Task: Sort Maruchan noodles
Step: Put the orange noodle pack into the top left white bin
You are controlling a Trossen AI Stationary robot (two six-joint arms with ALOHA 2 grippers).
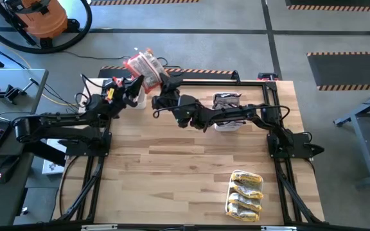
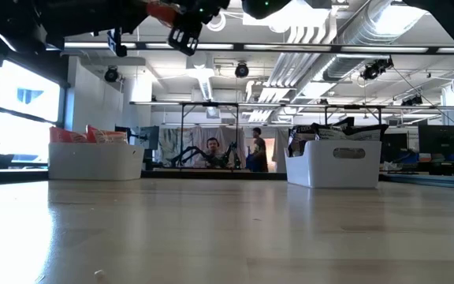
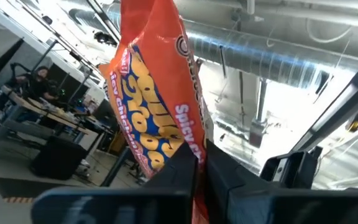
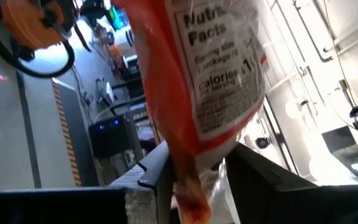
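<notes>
From above, both arms met over the table's far-left corner; the left gripper (image 1: 135, 84) and the right gripper (image 1: 164, 82) each reached to one red-orange Maruchan packet (image 1: 143, 64), held in the air above a white bin (image 1: 140, 101) that was mostly hidden beneath them. A second bin (image 1: 227, 124) at the far middle held dark brown-silver packets (image 1: 227, 100), too bunched to count; a third bin (image 1: 230, 190) at the near right held yellow-white packets (image 1: 246, 192), about four.

At table height, the left-hand bin showed at least two red packets (image 2: 89, 134) above its rim; the right-hand one showed dark packets; a gripper and a scrap of orange hung at the top, though which arm's I could not tell. Two people (image 2: 211, 147) were visible far behind.

From the left wrist, that arm's fingers (image 3: 179, 177) were pinched together on the packet's lower edge; the wrapper stood up and away from them.

From the right wrist, the fingers (image 4: 157, 177) stood apart with the packet's crimped end loose between them - one touching it, the other off.

The risk I judged here: the pinch sat on a thin, slick seam; the crinkly film could slide out, or catch on the right finger that touched it - then the packet would drop beside the bin rather than in it.

Counted: two arms, three bins, one packet in the air.
</notes>
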